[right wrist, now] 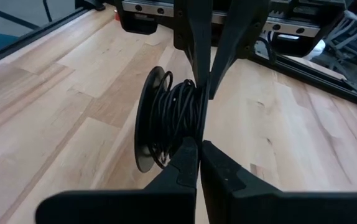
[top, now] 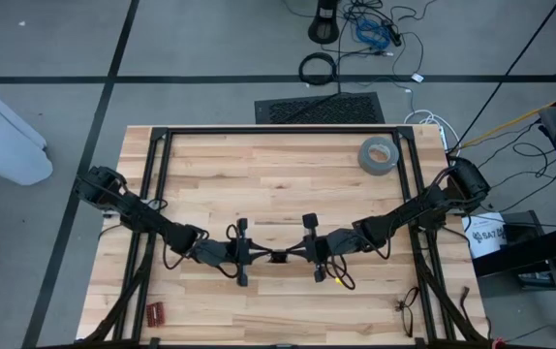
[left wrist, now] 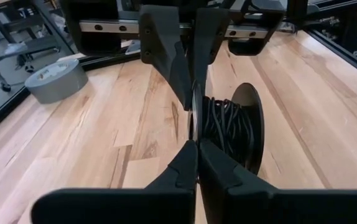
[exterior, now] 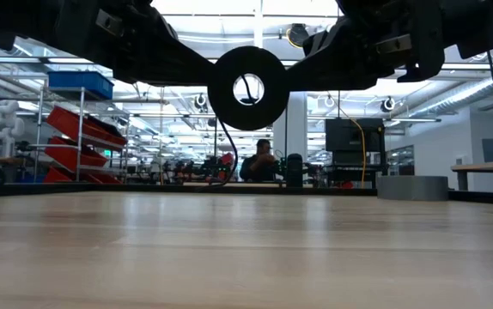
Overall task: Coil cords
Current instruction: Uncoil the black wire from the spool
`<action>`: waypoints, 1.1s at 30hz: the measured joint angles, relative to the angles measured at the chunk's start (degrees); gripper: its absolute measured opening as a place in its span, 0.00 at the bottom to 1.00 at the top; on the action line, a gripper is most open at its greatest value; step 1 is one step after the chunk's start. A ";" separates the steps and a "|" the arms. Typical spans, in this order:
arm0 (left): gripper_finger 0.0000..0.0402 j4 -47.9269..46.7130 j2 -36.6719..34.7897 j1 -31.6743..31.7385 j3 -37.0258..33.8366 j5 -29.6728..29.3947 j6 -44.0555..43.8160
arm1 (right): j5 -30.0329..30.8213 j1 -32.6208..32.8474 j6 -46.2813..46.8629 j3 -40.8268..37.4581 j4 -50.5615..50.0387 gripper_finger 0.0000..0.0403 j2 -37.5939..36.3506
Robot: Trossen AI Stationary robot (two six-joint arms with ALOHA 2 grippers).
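Above mid-table, both grippers [top: 251,254] [top: 302,248] are clamped on the spool [exterior: 248,87] flanges; the wound cord [left wrist: 222,127] looks light and springy, so keep holding the stiff rims.

My arms are dark, nearly black, built of jointed links that taper from bulky shoulders at the table's side edges toward slimmer wrists. Loose black cables loop off both forearms; near my right wrist one carries a small yellow tip. My left gripper [top: 256,254] and right gripper [top: 297,252] each end in a short crossbar with two fingers. Up close the fingers [left wrist: 185,165] are matte black plastic, wedge-shaped, broad at the base and narrowing to blunt tips, with flat bevelled faces. My right fingers [right wrist: 188,162] look the same, rising from a wide black block.
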 joint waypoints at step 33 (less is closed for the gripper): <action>0.01 10.34 -3.13 -4.50 4.60 -29.81 10.23 | 21.17 1.77 8.82 0.11 7.00 0.31 3.09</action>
